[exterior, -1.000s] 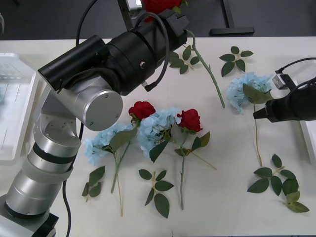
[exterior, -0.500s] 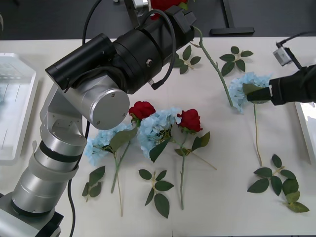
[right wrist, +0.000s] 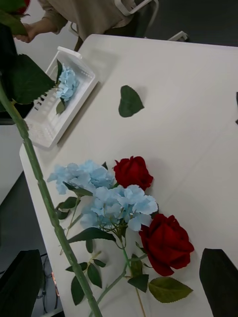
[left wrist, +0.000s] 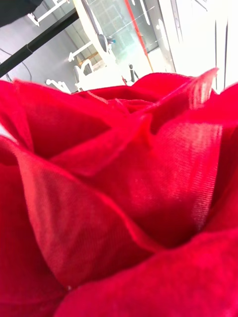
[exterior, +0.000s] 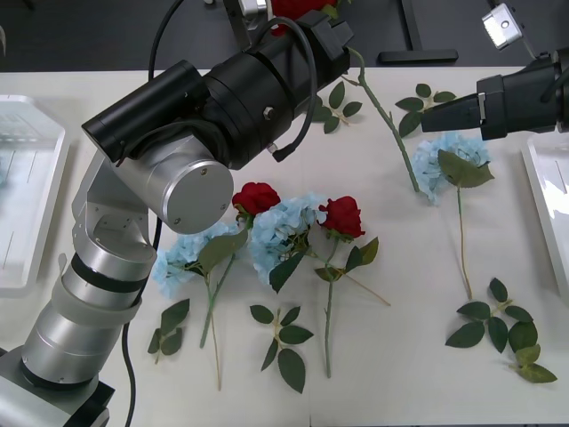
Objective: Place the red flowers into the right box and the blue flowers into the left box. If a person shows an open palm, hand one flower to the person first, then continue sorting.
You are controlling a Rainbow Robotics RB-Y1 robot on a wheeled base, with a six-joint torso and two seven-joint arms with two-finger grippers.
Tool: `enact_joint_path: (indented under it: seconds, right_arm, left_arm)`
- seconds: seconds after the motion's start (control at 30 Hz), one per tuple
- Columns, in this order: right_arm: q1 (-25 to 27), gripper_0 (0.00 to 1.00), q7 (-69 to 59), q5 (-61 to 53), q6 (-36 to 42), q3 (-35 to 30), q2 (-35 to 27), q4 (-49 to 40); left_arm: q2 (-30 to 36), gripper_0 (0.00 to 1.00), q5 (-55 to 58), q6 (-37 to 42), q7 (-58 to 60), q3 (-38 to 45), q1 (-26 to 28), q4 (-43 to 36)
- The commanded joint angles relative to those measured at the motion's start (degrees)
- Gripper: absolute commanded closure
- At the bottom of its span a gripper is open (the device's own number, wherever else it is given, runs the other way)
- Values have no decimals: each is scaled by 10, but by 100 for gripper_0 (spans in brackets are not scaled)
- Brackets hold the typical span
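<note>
My left gripper (exterior: 302, 22) is raised over the table's far edge, shut on a red flower (exterior: 293, 7) whose petals (left wrist: 119, 188) crowd the left wrist view. Its long stem (exterior: 391, 124) hangs in the air above the table. My right gripper (exterior: 428, 119) hovers open just right of that stem, above a blue flower (exterior: 449, 160), its fingers (right wrist: 220, 282) holding nothing. Two red flowers (exterior: 255, 197) (exterior: 342, 216) and two blue flowers (exterior: 284, 227) (exterior: 182, 253) lie mid-table. The left box (right wrist: 49, 124) holds one blue flower (right wrist: 67, 84). The right box (exterior: 547, 205) shows at the right edge.
Loose leaf sprigs (exterior: 422, 107) (exterior: 498, 325) (exterior: 280, 334) lie scattered on the table. My left arm's big elbow (exterior: 178, 196) hangs over the table's left half. A person's hand (right wrist: 30, 32) shows beyond the left box; I cannot tell whether its palm is open.
My right gripper has drawn up and back off the right-hand blue flower, which stays on the table. The left arm lifted the red flower slightly, then held still.
</note>
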Motion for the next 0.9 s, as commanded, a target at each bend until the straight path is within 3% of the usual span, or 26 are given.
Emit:
enact_joint_path:
  seconds: [0.03,0.57,0.63,0.7,0.83,0.9]
  right_arm:
    - [-42,8,24,-11,9,16,12,-15]
    - [-27,8,72,13,88,29,58,-18]
    - [-26,14,76,29,87,29,66,-18]
    - [-26,36,77,44,86,29,74,-18]
    - [-19,95,78,66,85,29,75,-17]
    - [-15,100,78,67,85,28,75,-17]
  left_arm:
    - [-16,100,-5,-9,29,-10,-26,-9]
    - [-16,100,-5,-9,29,-10,-26,-9]
    - [-16,100,-5,-9,29,-10,-26,-9]
    - [-16,100,-5,-9,29,-10,-26,-9]
    - [-16,100,-5,-9,29,-10,-26,-9]
    - [-16,100,-5,-9,29,-10,-26,-9]
